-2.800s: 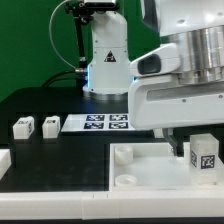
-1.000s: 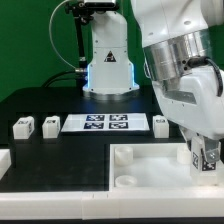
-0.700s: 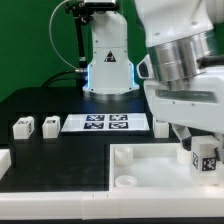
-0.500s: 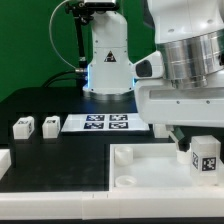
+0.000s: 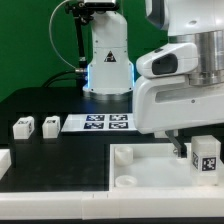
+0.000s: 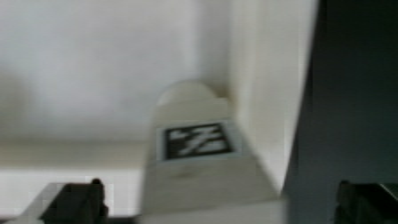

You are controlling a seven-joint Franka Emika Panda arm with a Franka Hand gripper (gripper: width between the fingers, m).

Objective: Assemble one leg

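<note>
1. Arm and wrist housing fill the exterior view's right, hanging low over the table. The gripper (image 5: pixel 185 148) sits directly above the tray's near corner on that side, probably so the fingers can work straight down on the part below.

2. Large white tray (image 5: pixel 150 175) lies flat in the foreground, round corner sockets up. Likely laid this way so legs enter from above.

3. Marker board (image 5: pixel 105 123) lies flat at the back, well apart from the tray's working corner.

4. The leg (image 5: pixel 206 155) stands upright at the tray's corner on the exterior view's right, apparently seated in or over a socket; the base is hidden, so I cannot tell how deep. Its long axis is vertical and its marker face turns toward the exterior camera. In the wrist view the leg (image 6: pixel 192 150) lies between the two dark fingertips (image 6: pixel 80 198), with clear gaps on both sides: jaws spread, holding nothing.

5. Two spare blocks (image 5: pixel 36 126) rest side by side on the black table at the exterior view's left, near the board and out of the way.
</note>
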